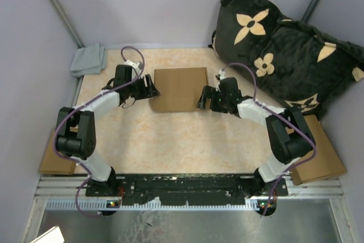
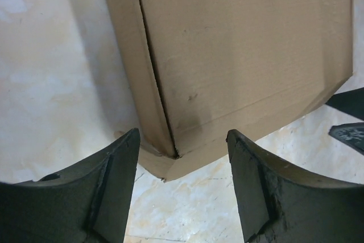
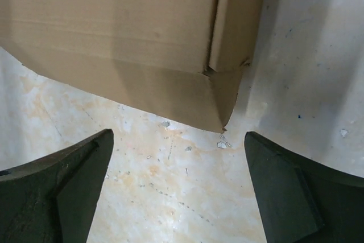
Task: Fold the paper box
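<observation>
Paper box (image 1: 180, 88) closed, edges cropped in wrist views, left tool (image 2: 182, 140) and right tool (image 3: 177, 136) spread wide, seemingly empty.

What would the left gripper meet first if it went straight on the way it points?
The box: its corner sits just ahead of the left gripper, in line with the gap between the open jaws. How near it is, I can't judge.

No writing, label, brand name or number can be read in any view. The paper box (image 1: 181, 88) shows only plain brown faces from above and from both wrists. Beyond its far right corner, the dark cushion (image 1: 284, 49) carries cream flower and diamond motifs, a pattern without letters.
</observation>
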`<state>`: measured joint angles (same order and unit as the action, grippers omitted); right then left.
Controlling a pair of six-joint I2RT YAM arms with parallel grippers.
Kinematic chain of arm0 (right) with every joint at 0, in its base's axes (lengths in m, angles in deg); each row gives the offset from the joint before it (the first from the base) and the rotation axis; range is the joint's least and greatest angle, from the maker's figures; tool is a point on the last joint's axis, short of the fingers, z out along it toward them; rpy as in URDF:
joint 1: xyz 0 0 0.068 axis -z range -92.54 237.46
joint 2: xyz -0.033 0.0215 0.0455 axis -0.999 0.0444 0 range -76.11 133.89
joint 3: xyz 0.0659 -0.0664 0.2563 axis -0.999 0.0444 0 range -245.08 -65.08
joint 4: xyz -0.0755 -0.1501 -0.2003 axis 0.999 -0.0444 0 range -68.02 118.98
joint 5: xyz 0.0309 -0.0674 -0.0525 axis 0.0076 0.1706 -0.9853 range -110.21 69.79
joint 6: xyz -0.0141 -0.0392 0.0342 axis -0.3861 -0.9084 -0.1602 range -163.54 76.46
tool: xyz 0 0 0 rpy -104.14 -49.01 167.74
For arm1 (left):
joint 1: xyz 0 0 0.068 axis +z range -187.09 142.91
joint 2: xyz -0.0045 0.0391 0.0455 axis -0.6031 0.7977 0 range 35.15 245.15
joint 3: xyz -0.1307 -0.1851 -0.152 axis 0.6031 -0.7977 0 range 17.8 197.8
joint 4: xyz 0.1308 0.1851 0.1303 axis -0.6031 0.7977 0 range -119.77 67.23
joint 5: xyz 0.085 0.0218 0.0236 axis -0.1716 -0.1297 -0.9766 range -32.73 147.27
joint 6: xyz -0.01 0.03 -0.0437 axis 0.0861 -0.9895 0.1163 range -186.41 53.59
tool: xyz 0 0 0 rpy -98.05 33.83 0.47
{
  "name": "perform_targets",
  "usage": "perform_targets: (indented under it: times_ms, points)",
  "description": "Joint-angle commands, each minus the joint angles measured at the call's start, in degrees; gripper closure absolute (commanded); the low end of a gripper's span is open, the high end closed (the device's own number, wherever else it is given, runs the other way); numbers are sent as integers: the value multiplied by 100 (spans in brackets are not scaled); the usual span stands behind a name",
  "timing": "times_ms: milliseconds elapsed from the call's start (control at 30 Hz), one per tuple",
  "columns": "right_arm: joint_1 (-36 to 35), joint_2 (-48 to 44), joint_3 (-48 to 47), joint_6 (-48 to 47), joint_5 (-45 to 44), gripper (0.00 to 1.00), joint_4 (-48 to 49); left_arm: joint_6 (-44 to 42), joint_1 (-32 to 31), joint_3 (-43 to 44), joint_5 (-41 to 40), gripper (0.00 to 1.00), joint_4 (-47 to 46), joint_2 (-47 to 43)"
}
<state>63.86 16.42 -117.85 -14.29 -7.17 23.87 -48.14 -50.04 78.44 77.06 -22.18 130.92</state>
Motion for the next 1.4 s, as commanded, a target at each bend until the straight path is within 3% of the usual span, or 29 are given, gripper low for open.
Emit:
perform_targets:
  times_ms: [0, 200, 333, 433, 533, 700, 933, 1067, 1133, 1233, 1367]
  points:
    - [163, 9, 694, 700, 761, 1, 2288, 259, 38, -256, 320, 31, -914, -72]
    - [160, 537, 1424, 770, 876, 2, 3823, 317, 34, -486, 371, 31, -1444, 45]
    - [158, 814, 1635, 932, 882, 3, 4550, 440, 14, -279, 279, 32, -1279, 121]
    - [162, 865, 1649, 1176, 945, 11, 4716, 369, 14, -15, 218, 34, -788, 371]
    - [162, 586, 1710, 1312, 880, 22, 4486, 331, 12, 187, 174, 35, -457, 615]
    - [156, -344, 1692, 1388, 734, 53, 3597, 430, 12, 76, 37, 38, -293, 508]
    - [153, -1232, 1007, 1652, 556, 65, 1704, 487, 12, 187, -40, 41, 305, 7]
    - [162, -1167, 396, 1908, 842, 58, 689, 422, 12, 730, -69, 41, 1306, 30]
    - [159, -1158, 90, 1863, 856, 45, 246, 286, 12, 1008, -95, 40, 1735, 73]
    - [162, -1031, -646, 1153, 307, 27, -865, 67, 19, 1196, -143, 36, 2109, 68]
    - [162, -359, -1877, 57, -426, 20, -2152, -95, 21, 991, -38, 32, 1850, -40]
